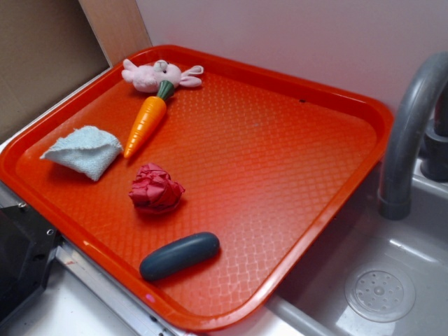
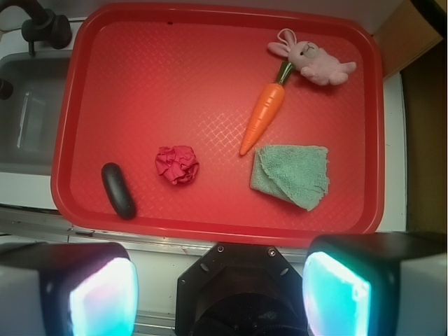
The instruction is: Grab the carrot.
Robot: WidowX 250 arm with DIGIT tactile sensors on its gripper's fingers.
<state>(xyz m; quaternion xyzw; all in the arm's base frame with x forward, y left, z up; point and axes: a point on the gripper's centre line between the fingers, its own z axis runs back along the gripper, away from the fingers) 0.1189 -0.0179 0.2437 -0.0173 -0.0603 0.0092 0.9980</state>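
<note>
The carrot (image 1: 145,124) is a tapered orange toy with a dark green stem. It lies on the red tray (image 1: 294,140) at the back left, its stem touching a pink plush bunny (image 1: 155,74). In the wrist view the carrot (image 2: 263,117) lies at the upper right of the tray (image 2: 140,63), below the bunny (image 2: 313,61). My gripper (image 2: 220,294) is high above the tray's near edge, far from the carrot. Its two fingers stand wide apart with nothing between them. The gripper does not show in the exterior view.
A folded light green cloth (image 1: 84,151) lies left of the carrot. A red crumpled cloth ball (image 1: 155,188) and a dark grey oval piece (image 1: 179,255) lie nearer the front. A grey faucet (image 1: 409,126) and sink (image 1: 378,287) stand right of the tray.
</note>
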